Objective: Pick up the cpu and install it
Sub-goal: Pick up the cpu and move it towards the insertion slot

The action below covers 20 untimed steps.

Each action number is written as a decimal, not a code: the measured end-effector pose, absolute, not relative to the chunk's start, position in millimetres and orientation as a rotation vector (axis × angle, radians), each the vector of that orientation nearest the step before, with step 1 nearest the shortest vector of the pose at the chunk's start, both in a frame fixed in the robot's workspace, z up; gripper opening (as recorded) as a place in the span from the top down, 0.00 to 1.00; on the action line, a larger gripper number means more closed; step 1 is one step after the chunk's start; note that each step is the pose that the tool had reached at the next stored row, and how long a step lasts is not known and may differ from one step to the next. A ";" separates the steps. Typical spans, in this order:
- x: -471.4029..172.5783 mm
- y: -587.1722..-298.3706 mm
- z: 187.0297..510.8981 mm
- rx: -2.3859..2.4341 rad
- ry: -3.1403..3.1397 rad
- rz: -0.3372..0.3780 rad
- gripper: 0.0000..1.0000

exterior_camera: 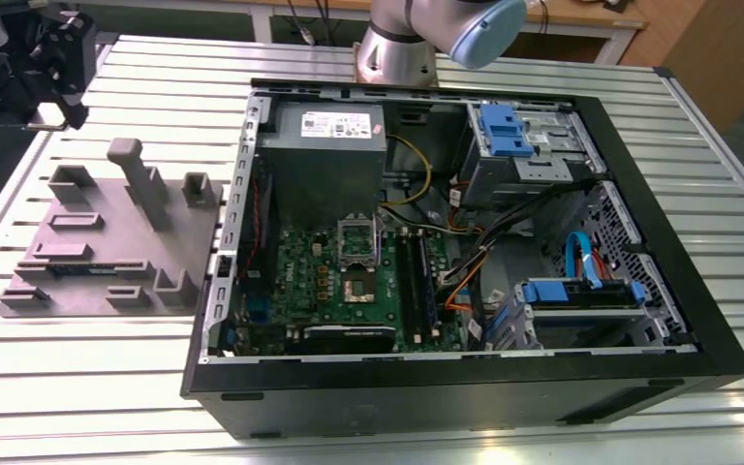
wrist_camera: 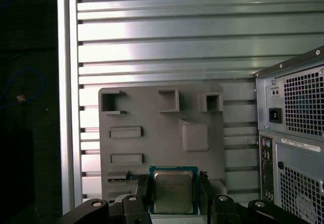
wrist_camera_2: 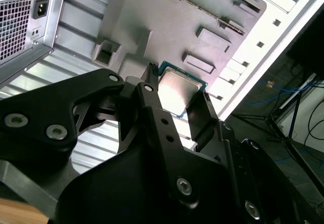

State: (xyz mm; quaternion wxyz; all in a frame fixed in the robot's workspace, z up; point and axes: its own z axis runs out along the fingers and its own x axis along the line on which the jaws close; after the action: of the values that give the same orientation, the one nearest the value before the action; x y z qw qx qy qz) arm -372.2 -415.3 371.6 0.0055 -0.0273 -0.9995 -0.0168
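The cpu is a small square chip with a shiny metal top and a green edge. It sits between the two black fingers of my gripper, which is shut on it. In the second wrist view the cpu hangs a little above the grey tray, gripped at two opposite edges by the gripper. In the exterior view the gripper is high over the table's far corner on the exterior view's left, beyond the tray. The motherboard's socket lies open inside the case.
An open black computer case lies on the slatted metal table, with a grey power-supply box, blue drive brackets and cables inside. The tray has raised posts. The arm's base stands behind the case.
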 end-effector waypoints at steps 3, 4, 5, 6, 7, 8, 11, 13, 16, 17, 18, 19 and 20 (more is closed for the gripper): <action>-370.5 -415.3 371.5 -0.085 -3.129 -0.053 0.53; -369.9 -415.3 371.6 -0.085 -3.129 -0.053 0.53; -369.1 -415.3 371.6 -0.085 -3.129 -0.053 0.53; -368.3 -415.3 371.6 -0.085 -3.129 -0.053 0.53; -367.5 -415.3 371.6 -0.085 -3.129 -0.053 0.53; -366.7 -415.3 371.6 -0.085 -3.129 -0.053 0.53; -364.2 -415.3 371.6 -0.085 -3.129 -0.053 0.53; -362.4 -415.3 371.6 -0.085 -3.129 -0.053 0.53; -359.3 -415.3 371.6 -0.085 -3.129 -0.053 0.53; -358.1 -415.3 371.6 -0.085 -3.129 -0.053 0.53; -356.9 -415.3 371.6 -0.085 -3.129 -0.053 0.53; -355.5 -415.3 371.5 -0.085 -3.129 -0.053 0.53; -353.8 -415.3 371.5 -0.085 -3.129 -0.053 0.53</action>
State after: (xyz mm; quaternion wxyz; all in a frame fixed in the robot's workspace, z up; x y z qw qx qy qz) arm -353.8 -415.3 371.5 0.0054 -0.0272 -0.9995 -0.0168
